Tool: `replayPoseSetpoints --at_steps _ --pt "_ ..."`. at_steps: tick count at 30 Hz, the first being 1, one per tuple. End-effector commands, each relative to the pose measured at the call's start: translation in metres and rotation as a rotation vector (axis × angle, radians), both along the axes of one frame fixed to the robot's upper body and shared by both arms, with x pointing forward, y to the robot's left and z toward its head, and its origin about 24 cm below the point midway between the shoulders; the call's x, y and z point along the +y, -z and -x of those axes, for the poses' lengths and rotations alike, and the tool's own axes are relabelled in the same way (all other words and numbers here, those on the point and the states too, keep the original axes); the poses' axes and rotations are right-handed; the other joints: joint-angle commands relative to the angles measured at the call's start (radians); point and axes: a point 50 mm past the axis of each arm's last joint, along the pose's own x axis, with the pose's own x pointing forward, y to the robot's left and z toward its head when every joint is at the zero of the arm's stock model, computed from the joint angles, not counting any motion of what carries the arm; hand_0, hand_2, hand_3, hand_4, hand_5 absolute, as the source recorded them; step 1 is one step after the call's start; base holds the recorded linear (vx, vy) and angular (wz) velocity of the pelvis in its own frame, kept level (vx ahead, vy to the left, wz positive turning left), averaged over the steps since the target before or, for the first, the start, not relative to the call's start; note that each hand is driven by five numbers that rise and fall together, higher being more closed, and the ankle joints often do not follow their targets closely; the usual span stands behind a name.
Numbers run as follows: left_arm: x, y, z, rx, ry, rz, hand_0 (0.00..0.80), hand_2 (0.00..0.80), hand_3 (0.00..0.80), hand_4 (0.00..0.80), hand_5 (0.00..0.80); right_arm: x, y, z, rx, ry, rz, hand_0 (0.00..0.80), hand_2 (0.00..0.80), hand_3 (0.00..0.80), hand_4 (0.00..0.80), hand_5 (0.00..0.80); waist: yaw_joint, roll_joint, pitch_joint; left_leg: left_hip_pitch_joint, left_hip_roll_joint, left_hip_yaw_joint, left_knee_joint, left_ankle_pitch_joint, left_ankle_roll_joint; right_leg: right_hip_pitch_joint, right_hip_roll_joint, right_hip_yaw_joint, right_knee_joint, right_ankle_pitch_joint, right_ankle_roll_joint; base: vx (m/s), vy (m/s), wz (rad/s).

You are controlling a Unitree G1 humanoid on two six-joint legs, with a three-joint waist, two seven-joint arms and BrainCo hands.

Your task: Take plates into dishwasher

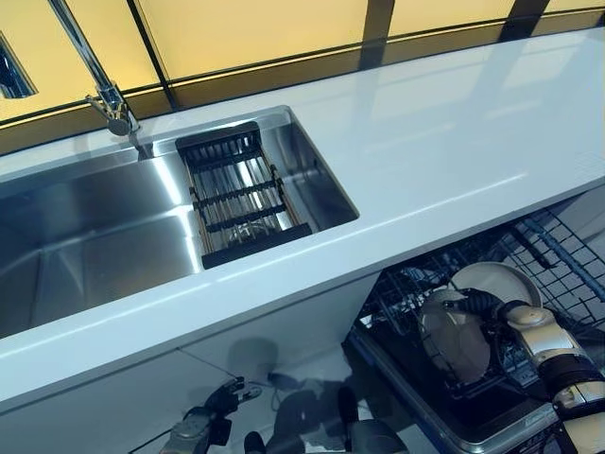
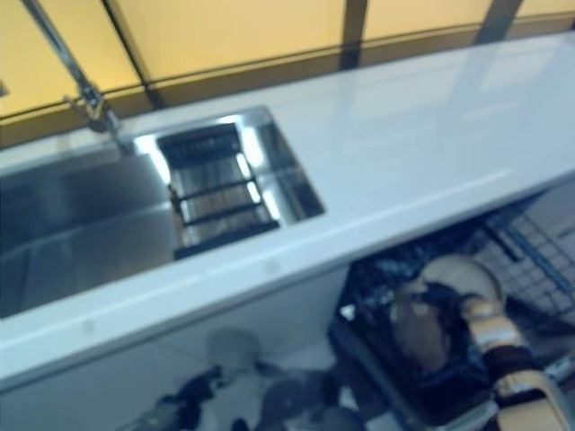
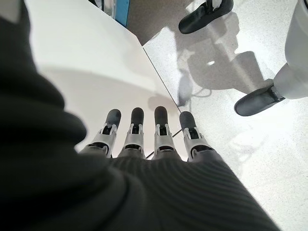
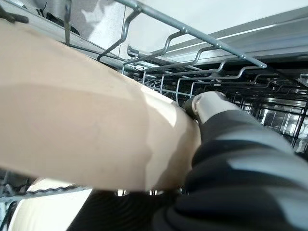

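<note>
Right hand (image 1: 487, 312) fingers grip one beige plate (image 1: 456, 342); second plate (image 1: 499, 280) behind; left hand (image 3: 149, 139) fingers straight.

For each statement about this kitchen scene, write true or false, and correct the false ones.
1. The right hand grips a beige plate down in the dishwasher rack. True.
2. A second, white plate stands in the rack behind it. True.
3. The left hand holds a plate as well. False: its fingers are straight and empty, low beside the white cabinet.
4. Dirty plates are stacked in the sink. False: it holds only a black drainer tray.
5. The white countertop carries a row of cups. False: it is bare.
</note>
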Motion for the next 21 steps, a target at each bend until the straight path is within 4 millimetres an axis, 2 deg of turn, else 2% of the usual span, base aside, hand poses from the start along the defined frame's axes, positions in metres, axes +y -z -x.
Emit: replayPoseSetpoints --at_steps 1,9,14,15,16,17,21 --pt "0.0062 -0.0109 -0.024 -0.062 0.008 -0.01 0.0 0.0 0.0 0.0 0.0 0.0166 -0.0105 -0.027 -0.072 -0.041 0.016 0.8 0.8 0.8 0.8 0.8 0.022 -0.076 -0.006 0.029 0.025 -0.063 -0.001 -0.023 0.009 0.016 -0.102 0.027 0.004 -0.001 0.094 0.0 0.0 0.0" --pt "0.0017 -0.0111 -0.0265 -0.063 0.024 -0.008 0.0 0.0 0.0 0.0 0.0 0.0171 -0.0015 -0.0252 -0.037 -0.028 0.028 0.8 0.8 0.8 0.8 0.8 0.033 -0.068 -0.001 0.024 0.023 -0.078 -0.001 -0.023 0.01 0.016 -0.105 0.025 0.004 -0.002 0.093 -0.001 -0.004 0.03" --pt "0.0025 -0.0114 -0.0269 -0.063 0.03 -0.008 0.0 0.0 0.0 0.0 0.0 0.0156 -0.003 -0.0255 -0.032 -0.034 0.037 0.8 0.8 0.8 0.8 0.8 0.033 -0.068 0.002 0.021 0.023 -0.081 -0.001 -0.022 0.011 0.015 -0.105 0.027 0.004 -0.003 0.093 -0.002 -0.001 0.01" --pt "0.0024 -0.0115 -0.0273 -0.063 0.03 -0.009 0.0 0.0 0.0 0.0 0.0 0.0156 -0.0034 -0.0254 -0.038 -0.031 0.041 0.681 0.681 0.681 0.681 0.681 0.032 -0.068 0.002 0.021 0.023 -0.08 -0.001 -0.022 0.01 0.014 -0.105 0.027 0.004 -0.002 0.093 0.0 0.0 0.0" --pt "0.0025 -0.0116 -0.0274 -0.063 0.03 -0.01 0.0 0.0 0.0 0.0 0.0 0.0155 -0.0033 -0.0253 -0.038 -0.031 0.042 0.618 0.618 0.618 0.618 0.618 0.032 -0.068 0.002 0.021 0.023 -0.08 -0.001 -0.022 0.01 0.014 -0.105 0.027 0.004 -0.002 0.093 0.0 0.0 0.0" --pt "0.0024 -0.0116 -0.0276 -0.062 0.03 -0.009 0.0 0.0 0.0 0.0 0.0 0.0152 -0.0029 -0.0246 -0.042 -0.029 0.047 0.0 0.0 0.0 0.0 0.0 0.031 -0.07 0.002 0.021 0.024 -0.079 -0.001 -0.022 0.01 0.014 -0.105 0.028 0.004 -0.002 0.093 0.0 0.0 0.0" --pt "0.0036 -0.012 -0.0277 -0.063 0.029 -0.009 0.0 0.0 0.0 0.0 0.0 0.0143 -0.0052 -0.024 -0.057 -0.016 0.05 0.0 0.0 0.0 0.0 0.0 0.028 -0.073 0.002 0.021 0.024 -0.078 -0.001 -0.023 0.01 0.015 -0.105 0.029 0.004 -0.002 0.094 0.0 0.0 0.0"
